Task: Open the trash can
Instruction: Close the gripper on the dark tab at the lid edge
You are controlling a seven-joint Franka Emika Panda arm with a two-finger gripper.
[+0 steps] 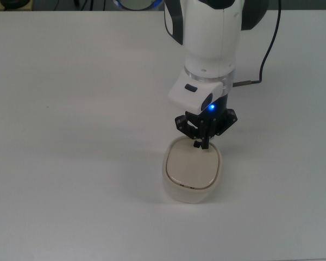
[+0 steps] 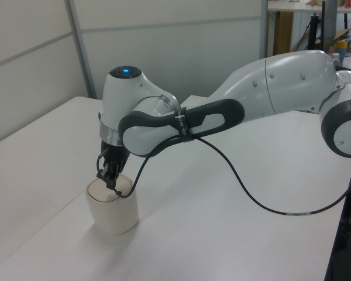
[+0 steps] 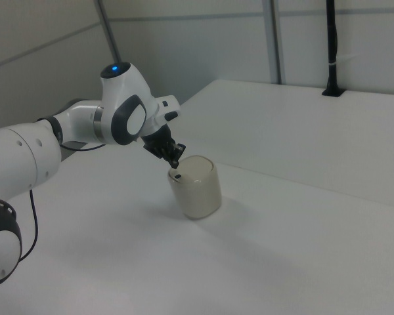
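Observation:
The trash can (image 1: 191, 173) is a small cream bin standing upright on the white table, also seen in the left view (image 2: 113, 212) and the right view (image 3: 198, 190). Its flat lid lies closed. My gripper (image 1: 199, 143) points down at a slant with its fingers shut together and nothing held. The tip hangs over the lid's far edge in the top view, right where the small black button (image 3: 176, 176) sits. In the left view the gripper (image 2: 110, 184) reaches the lid's rim. In the right view the gripper (image 3: 175, 163) stands just above the button; whether they touch I cannot tell.
The white table (image 1: 70, 109) spreads wide around the bin. A black cable (image 2: 269, 206) droops from the arm onto the table at the left view's right. A black post (image 3: 330, 46) stands at the table's far edge in the right view.

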